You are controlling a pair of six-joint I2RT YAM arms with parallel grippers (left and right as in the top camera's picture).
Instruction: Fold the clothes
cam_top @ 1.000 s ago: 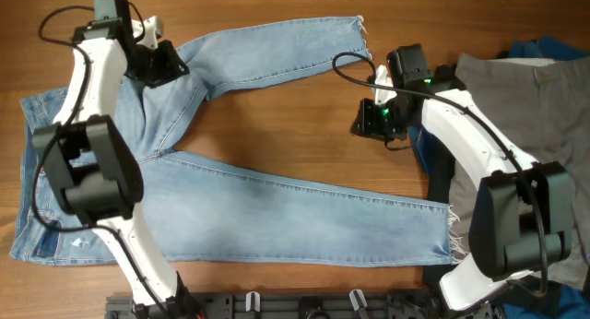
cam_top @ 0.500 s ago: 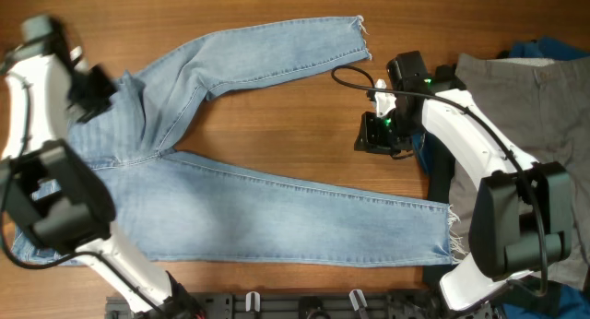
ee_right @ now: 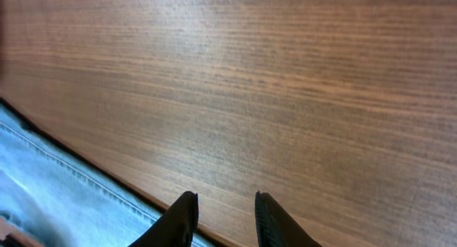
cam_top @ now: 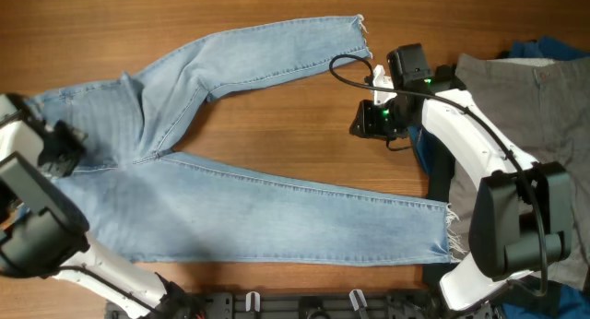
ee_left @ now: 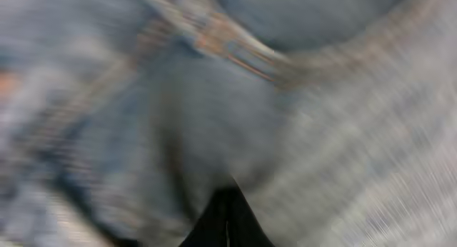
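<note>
- The light-blue jeans (cam_top: pixel 277 204) lie spread flat on the wooden desk (cam_top: pixel 277 116), waist toward the left edge and both legs running off to the right.
- The 2 legs fork apart. The upper leg (cam_top: pixel 267 52) slants up to a frayed hem near the top, and the lower leg (cam_top: pixel 304 222) stretches along the front to a frayed hem by the right arm's base.
- The left gripper (cam_top: pixel 57 146) sits at the far left, over the waist end of the jeans.
- Its wrist camera is badly smeared. All I can make out is denim, a stitched seam and the dark fingertips (ee_left: pixel 225 218) pressed together. The gripper is closed, but I cannot tell whether any cloth is caught in it.
- The right gripper (cam_top: pixel 364 121) hangs over bare wood in the gap between the 2 legs, close under the upper leg's hem.
- From its own camera the right gripper (ee_right: pixel 225 215) has its fingers apart, with only desk between them and nothing held. A strip of denim edge crosses the lower-left corner.
- On the right side a grey garment (cam_top: pixel 525 98) lies beside the right arm, a bright-blue garment (cam_top: pixel 553 47) peeks out behind it, and a black garment (cam_top: pixel 441 176) shows at its left edge.
</note>
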